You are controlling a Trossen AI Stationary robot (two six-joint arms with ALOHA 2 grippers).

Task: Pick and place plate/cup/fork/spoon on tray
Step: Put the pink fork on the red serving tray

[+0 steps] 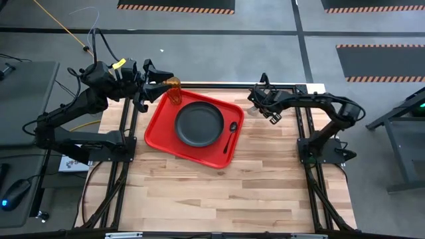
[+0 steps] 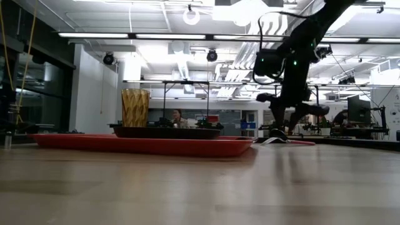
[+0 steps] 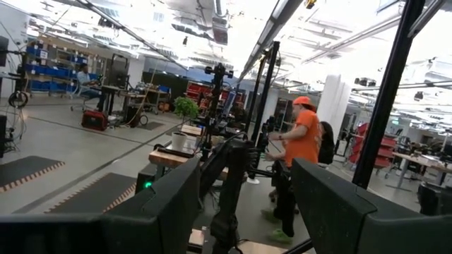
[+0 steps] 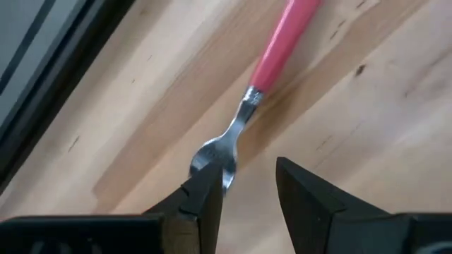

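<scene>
Tray [image 1: 159, 119] is lying at the table's far middle, already carrying plate [image 1: 199, 124], cup [image 1: 174, 90] at its far left corner and spoon [image 1: 230, 135] along its right side; three of four items appear done. Fork [image 4: 268, 85] is lying on the bare table to the right of the tray, not yet lifted. Right gripper [image 4: 247, 190] is hovering over its metal head, fingers apart and empty. Left gripper [image 1: 149, 78] is waiting well above the cup, fingers parted.

Even, bright overhead light falls on the pale wooden plank surface [image 1: 219, 186] with only soft shadows. Ceiling strip lights glare white in the low view (the foreground boards there are blurred). The pink-handled silver fork [image 4: 261, 85] looks slightly soft close up.
</scene>
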